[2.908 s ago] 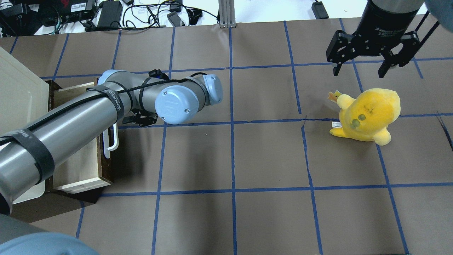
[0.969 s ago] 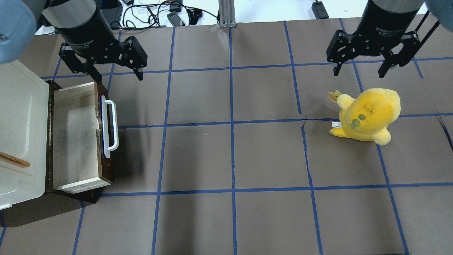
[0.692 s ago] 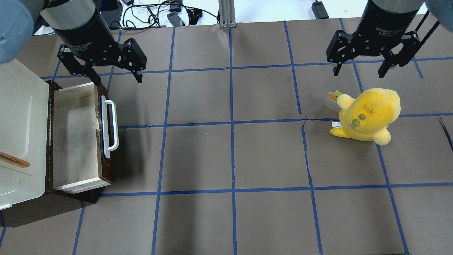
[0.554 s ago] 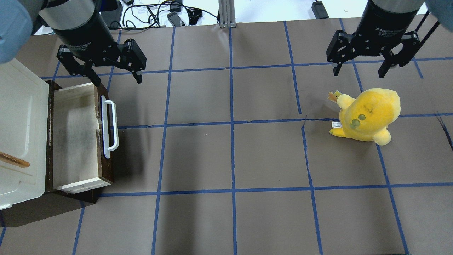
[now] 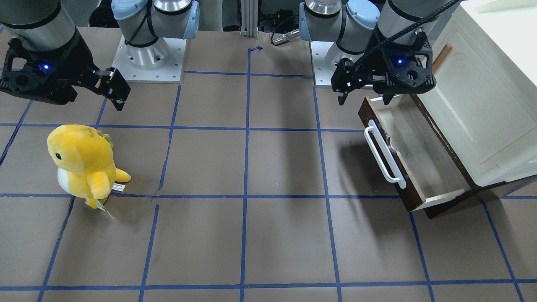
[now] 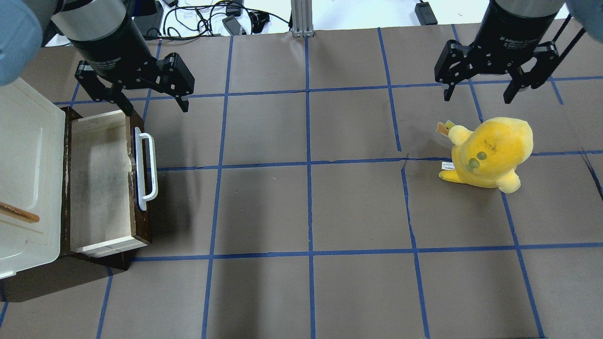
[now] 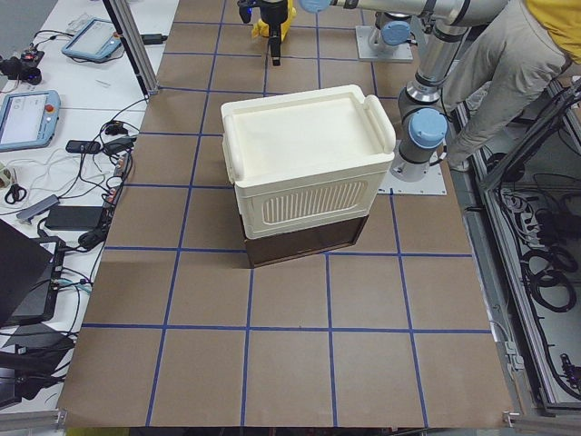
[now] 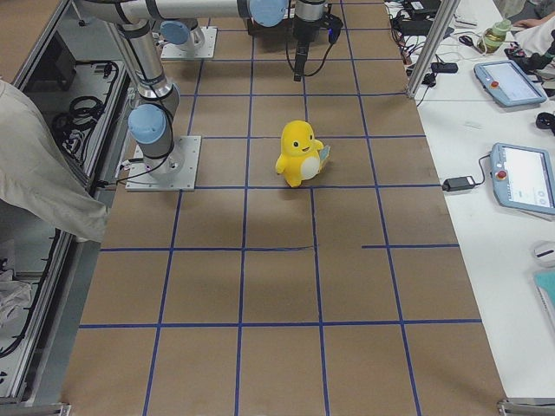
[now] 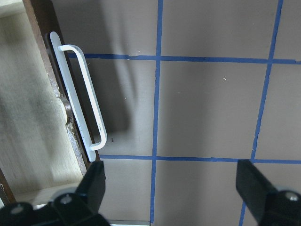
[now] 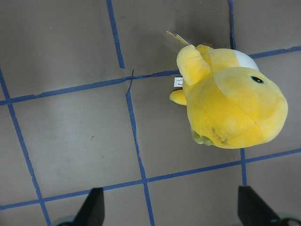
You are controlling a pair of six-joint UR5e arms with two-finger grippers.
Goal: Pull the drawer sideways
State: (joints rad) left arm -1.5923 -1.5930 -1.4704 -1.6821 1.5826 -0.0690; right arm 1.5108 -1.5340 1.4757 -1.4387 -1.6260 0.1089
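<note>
I observe the table (image 6: 358,202) covered in brown paper with a blue tape grid. At its edge on the robot's left stands a cream-white cabinet (image 6: 23,155) on a dark base. The drawer (image 6: 99,183) projects from that base toward the table's middle, standing open, its greyish floor exposed and its dark brown front facing the centre.

The left gripper (image 6: 156,111) hangs over the far end of the drawer front, jaws spread wide and holding nothing. One finger overlaps the drawer's corner in the overhead view; I cannot tell from here whether it touches.

The right gripper (image 6: 476,99) hangs well apart on the opposite side, jaws likewise wide and holding nothing. A yellow plush toy (image 6: 490,150) sits just below it. The white bar handle (image 9: 92,94) lies along the drawer front, ungripped.
</note>
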